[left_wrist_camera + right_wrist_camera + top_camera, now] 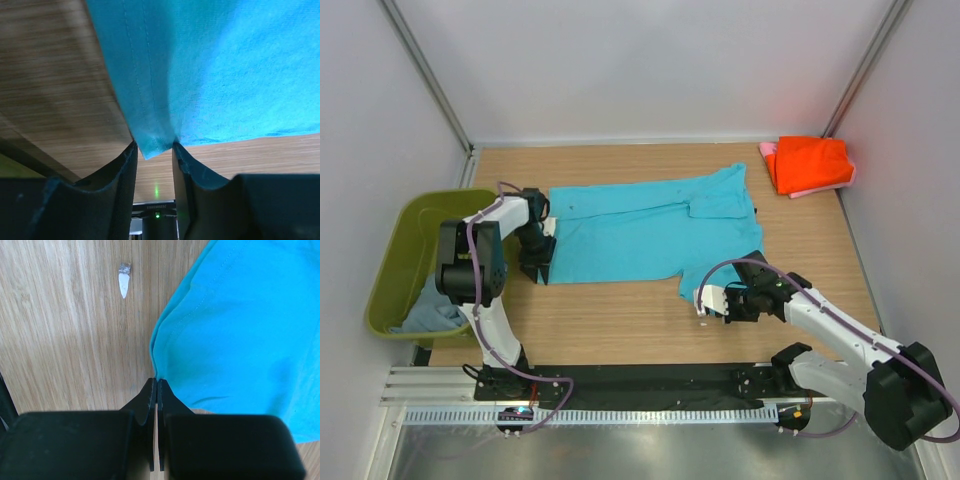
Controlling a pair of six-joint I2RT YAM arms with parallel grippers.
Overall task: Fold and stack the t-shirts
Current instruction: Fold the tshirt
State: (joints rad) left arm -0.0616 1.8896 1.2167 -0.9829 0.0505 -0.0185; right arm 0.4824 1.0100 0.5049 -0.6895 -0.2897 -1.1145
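A bright turquoise t-shirt (640, 230) lies spread flat across the middle of the table. My left gripper (537, 262) is at its near-left corner. In the left wrist view that corner (150, 142) sits between the fingertips of the left gripper (153, 145), whose jaws stand a little apart. My right gripper (706, 300) is at the shirt's near-right edge. Seen from its wrist, the right gripper (157, 381) is shut on the rim of the turquoise cloth (240, 330). At the back right, an orange-red t-shirt (810, 162) lies folded on a pink one (768, 150).
An olive-green bin (405, 230) stands off the table's left edge with a dull grey-blue shirt (430, 312) inside. A small white scrap (124, 282) lies on the bare wood left of the right gripper. White walls close in the table on three sides.
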